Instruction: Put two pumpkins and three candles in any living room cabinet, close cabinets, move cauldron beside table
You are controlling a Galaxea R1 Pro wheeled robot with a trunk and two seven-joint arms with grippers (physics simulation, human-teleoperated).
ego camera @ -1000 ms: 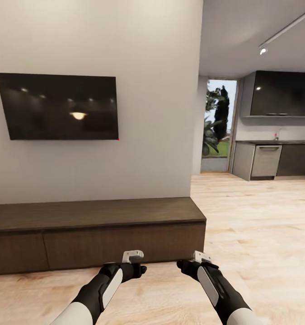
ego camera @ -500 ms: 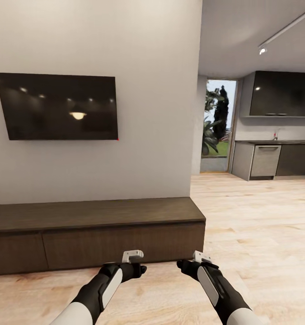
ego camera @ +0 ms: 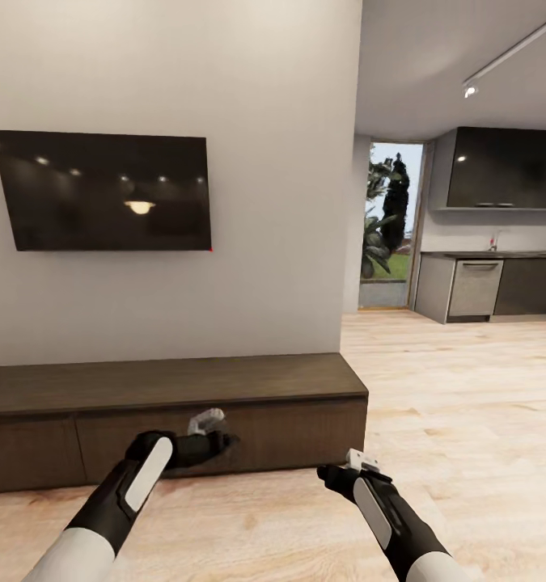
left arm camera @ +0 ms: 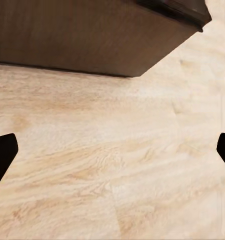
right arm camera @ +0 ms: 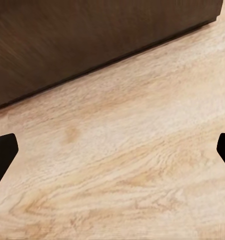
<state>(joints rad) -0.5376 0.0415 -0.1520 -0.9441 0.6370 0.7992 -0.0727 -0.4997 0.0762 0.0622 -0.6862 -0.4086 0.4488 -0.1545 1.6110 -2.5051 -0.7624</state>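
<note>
Facing the closed cabinet (ego camera: pixel 175 404), the left gripper (ego camera: pixel 206 422) reaches toward its drawer front, jaws spread wide and empty, presumably to open it, while the right gripper (ego camera: pixel 360 461), likewise agape, hangs nearby.

The cabinet (ego camera: pixel 175 404) is dark brown wood with a faint horizontal grain. The floor (ego camera: pixel 467 388) is pale blond wood with wavy streaks. The wall (ego camera: pixel 281 162) is off-white and the TV (ego camera: pixel 103 191) is glossy black. Both arms are black with white panels, left arm (ego camera: pixel 135 485) and right arm (ego camera: pixel 386 509).
</note>
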